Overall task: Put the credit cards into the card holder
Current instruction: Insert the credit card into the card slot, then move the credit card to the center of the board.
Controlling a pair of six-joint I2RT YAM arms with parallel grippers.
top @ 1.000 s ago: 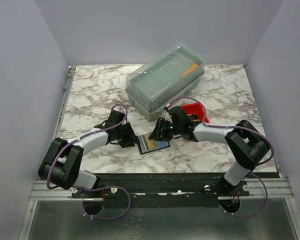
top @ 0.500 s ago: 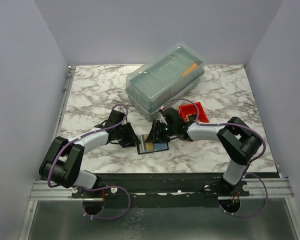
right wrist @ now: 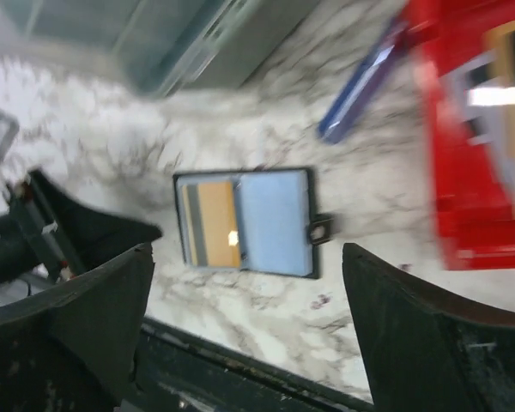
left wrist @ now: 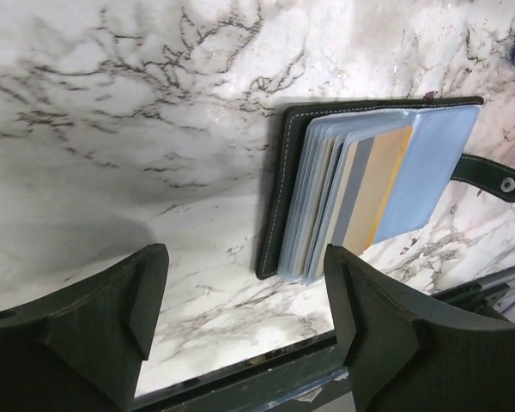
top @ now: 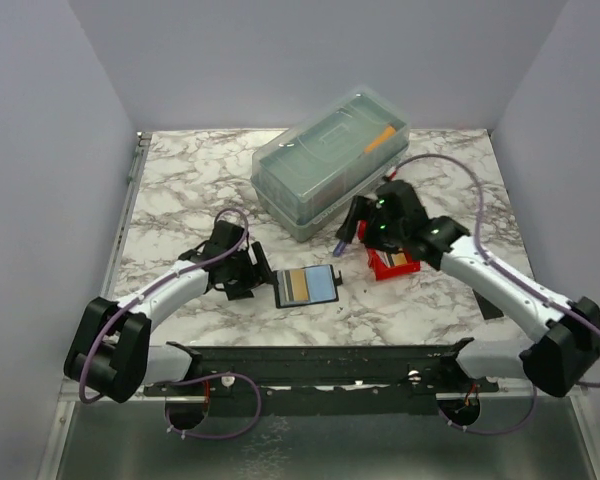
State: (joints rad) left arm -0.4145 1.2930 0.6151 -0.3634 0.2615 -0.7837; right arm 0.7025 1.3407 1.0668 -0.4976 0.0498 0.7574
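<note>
One card shows inside the open card holder [top: 306,287], a tan card [top: 298,287] beside an empty blue page [top: 322,285]. The holder lies flat on the marble table [top: 180,190] near the front edge. Left gripper [left wrist: 245,296] sits just left of the holder, jaws spread wide, touching nothing. Right gripper [right wrist: 249,318] hangs raised, well right of the holder, jaws wide and empty, near the red bin [top: 392,264]. Blue pen [top: 340,245] lies between holder and bin. Clear lidded box [top: 330,160] stands behind.
</note>
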